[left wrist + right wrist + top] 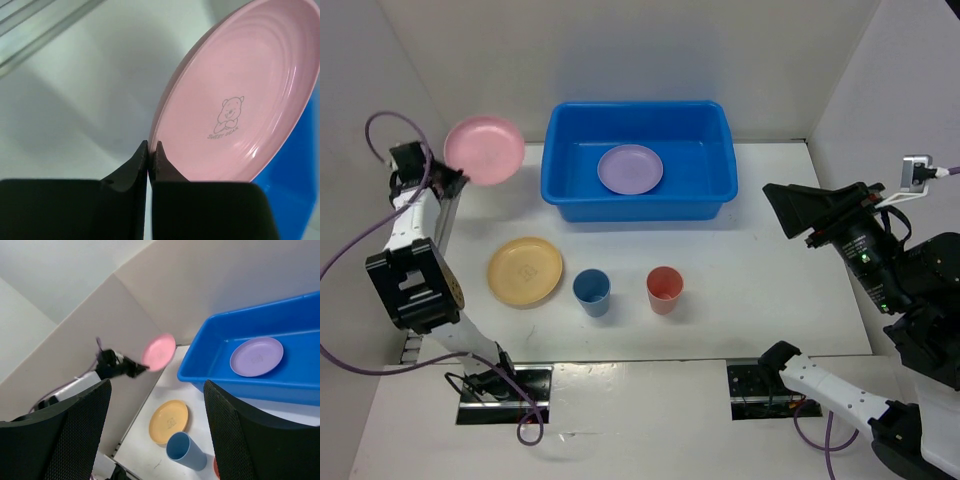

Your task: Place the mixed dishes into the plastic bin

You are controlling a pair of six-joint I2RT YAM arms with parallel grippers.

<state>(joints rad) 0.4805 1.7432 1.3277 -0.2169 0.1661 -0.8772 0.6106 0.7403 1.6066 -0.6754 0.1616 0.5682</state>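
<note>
While cups (591, 290) stand empty, the bin (640, 208) holds one plate (630, 168) (lilac).

overhead and wrists, sharing pink plate (484, 150)

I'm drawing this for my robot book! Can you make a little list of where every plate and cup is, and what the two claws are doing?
in the bin: lilac plate, flat on the floor of the blue bin
in the air: pink plate, tilted, left of the bin
left gripper: shut on the pink plate's rim
right gripper: open, holding nothing
on the table: yellow plate, blue cup, coral cup, in front of the bin
not yet in the bin: four dishes
</note>
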